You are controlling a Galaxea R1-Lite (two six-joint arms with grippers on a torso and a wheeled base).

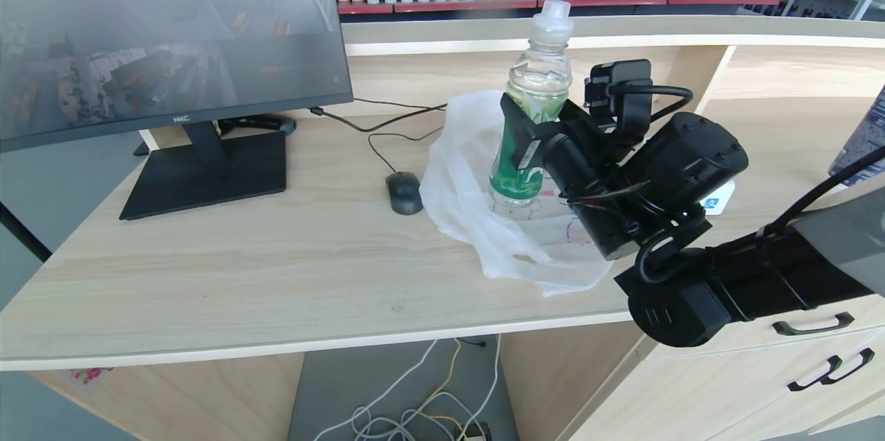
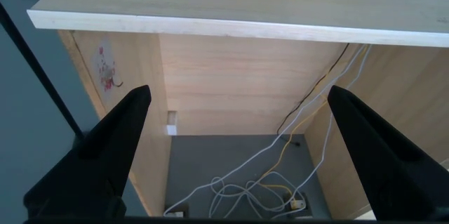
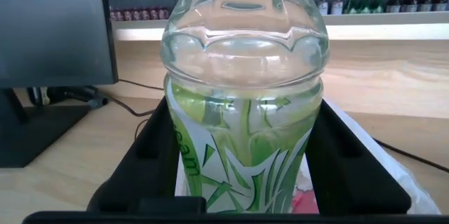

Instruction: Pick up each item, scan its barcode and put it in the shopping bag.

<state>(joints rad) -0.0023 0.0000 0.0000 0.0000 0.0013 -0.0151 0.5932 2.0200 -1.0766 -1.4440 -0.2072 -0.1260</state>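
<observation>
A clear bottle (image 1: 532, 106) with a green label and white cap is held in the air above the white plastic shopping bag (image 1: 477, 213) on the wooden counter. My right gripper (image 1: 522, 144) is shut on the bottle's labelled body. In the right wrist view the bottle (image 3: 245, 104) sits between the black fingers (image 3: 151, 154), with the bag (image 3: 414, 189) below. My left gripper (image 2: 238, 147) hangs open below the counter's front edge (image 2: 231, 29), with nothing between its fingers.
A monitor (image 1: 166, 33) on a black stand occupies the counter's left. A black mouse (image 1: 404, 192) with its cable lies just left of the bag. A small white device (image 1: 719, 199) sits behind my right arm. Cables (image 2: 259, 182) lie on the floor under the counter.
</observation>
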